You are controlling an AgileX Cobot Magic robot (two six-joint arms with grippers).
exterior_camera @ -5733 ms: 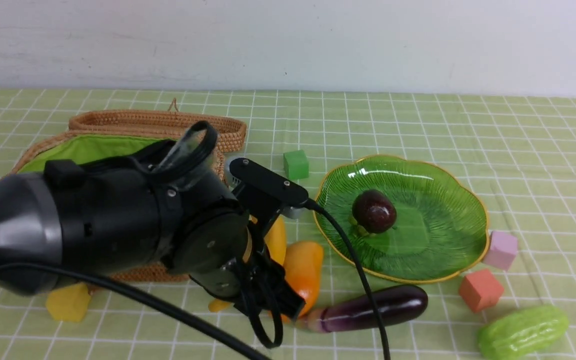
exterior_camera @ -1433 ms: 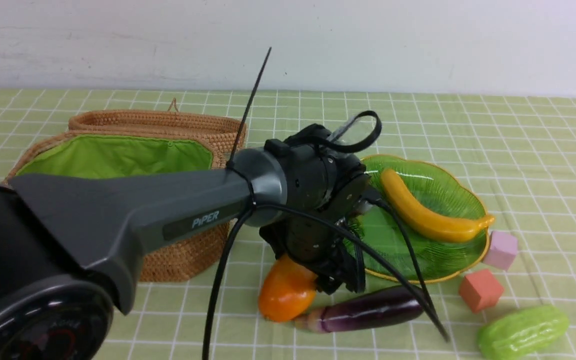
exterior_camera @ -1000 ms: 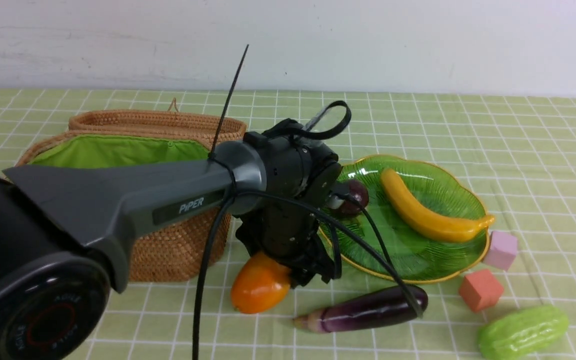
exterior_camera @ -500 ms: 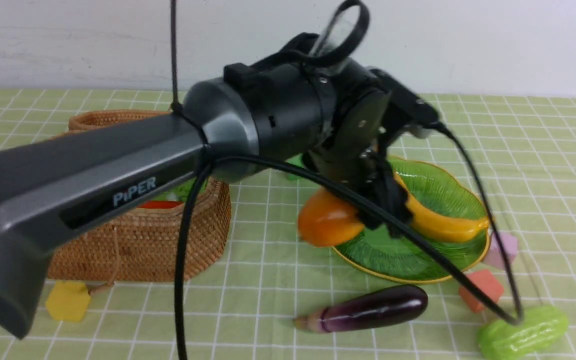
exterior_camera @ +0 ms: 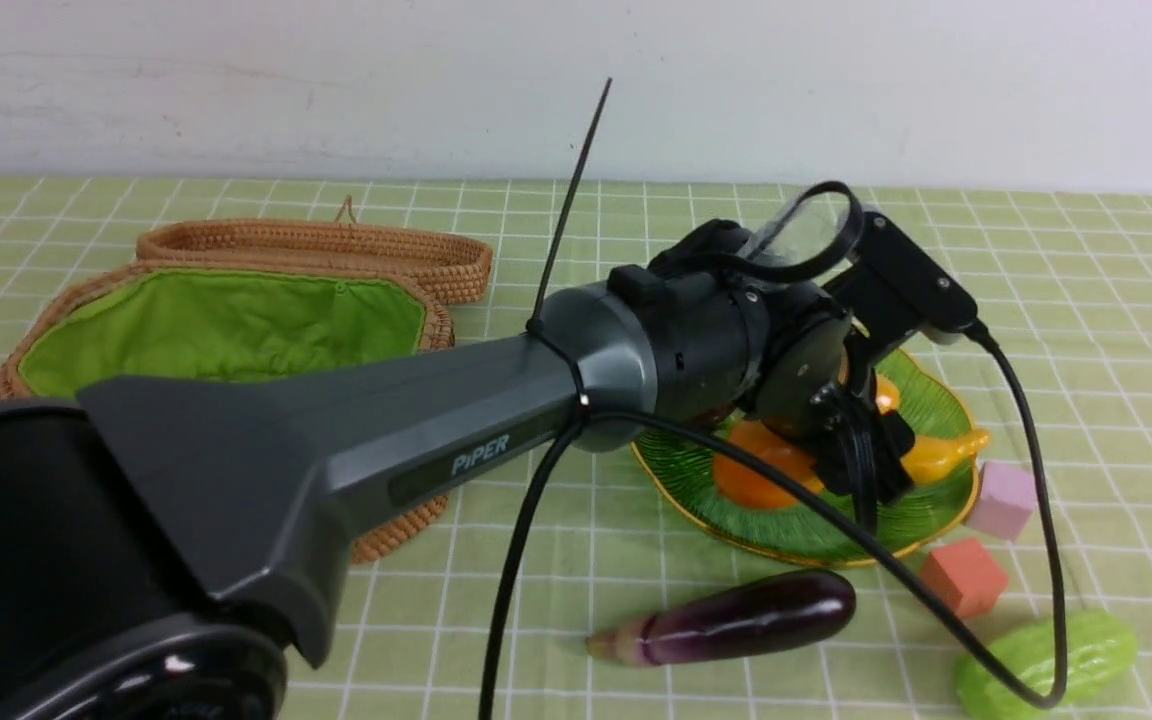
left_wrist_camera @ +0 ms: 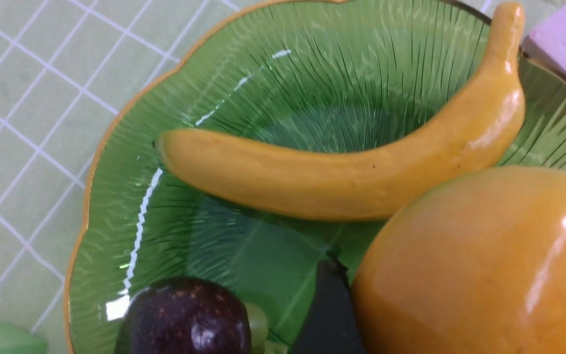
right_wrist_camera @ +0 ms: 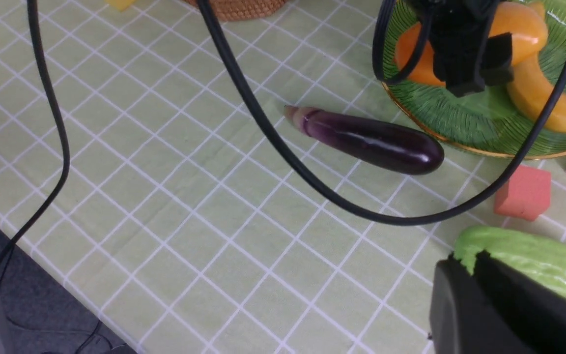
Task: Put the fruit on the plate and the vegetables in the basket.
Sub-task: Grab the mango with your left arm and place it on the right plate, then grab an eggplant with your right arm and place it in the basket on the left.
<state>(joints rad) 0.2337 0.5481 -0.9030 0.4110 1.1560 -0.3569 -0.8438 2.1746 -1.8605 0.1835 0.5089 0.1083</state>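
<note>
Left wrist view: the mango (left_wrist_camera: 479, 265) fills the near corner over the plate (left_wrist_camera: 116, 196), just beside the banana (left_wrist_camera: 342, 172), with the mangosteen (left_wrist_camera: 184, 317) lying apart from both; banana and mangosteen rest on the glass

Left end effector (exterior_camera: 861, 465): jaws stand wide and are closed across the mango's broad middle. The right wrist view shows orange on either side of the black fingers. The fruit is low over the dish; whether it has touched down cannot be told

Right end effector (right_wrist_camera: 474, 265): jaws together, nothing held, hanging near the gourd (exterior_camera: 1046, 665)

Vegetables: the eggplant (exterior_camera: 736, 620) lies on the table (right_wrist_camera: 165, 196) in front of the plate, not touching it. The gourd lies well to its right. The carrot is not in view. The basket (exterior_camera: 436, 325) stands open at the left

Handling assessment:
- Mango: glossy, rounded, apparently a hard hollow toy, so probably light and slippery. It is likely to roll once freed, so a low release suits it
- Plate: glass, judged fragile, so no dropped loads
- Eggplant: smooth and tapered. Best gripped across its thick mid-length, since a hold near either end would likely squeeze it out
- Gourd: the bumpy skin should give better purchase. Grip across the short axis at mid-length
</note>
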